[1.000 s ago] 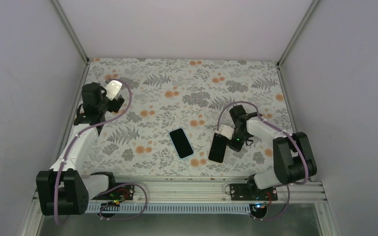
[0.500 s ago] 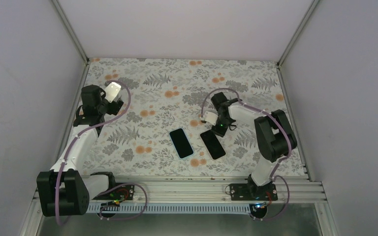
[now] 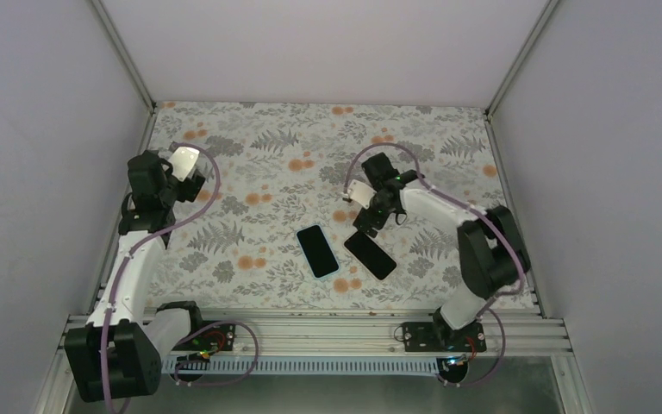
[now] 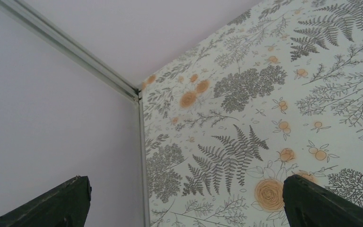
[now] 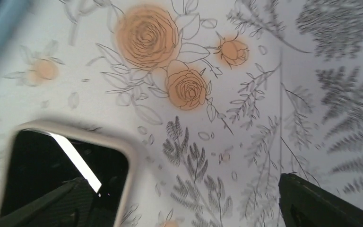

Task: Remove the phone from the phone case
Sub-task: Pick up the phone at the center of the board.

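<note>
A black glossy phone [image 3: 370, 254] with a pale rim lies flat on the floral table, right of centre. In the right wrist view the phone [image 5: 61, 175] fills the lower left. Just to its left lies a dark rectangle with a light blue rim, the phone case [image 3: 317, 251]; I cannot tell what is inside it. My right gripper [image 3: 369, 217] hovers over the phone's far end, open, with nothing between its fingers [image 5: 326, 201]. My left gripper [image 3: 196, 183] is open and empty near the table's far left edge, well away from both; its wrist view shows its fingers [image 4: 52, 203], plain walls, a corner post and part of the table.
The floral tabletop [image 3: 250, 172] is boxed in by plain walls on the left [image 3: 43, 172], back and right. A metal corner post [image 4: 75, 52] runs beside the left gripper. The arms' base rail [image 3: 327, 332] crosses the near edge.
My right gripper turned the phone a little on the table beside the case, then opened. The left arm drew back a little to the left.
</note>
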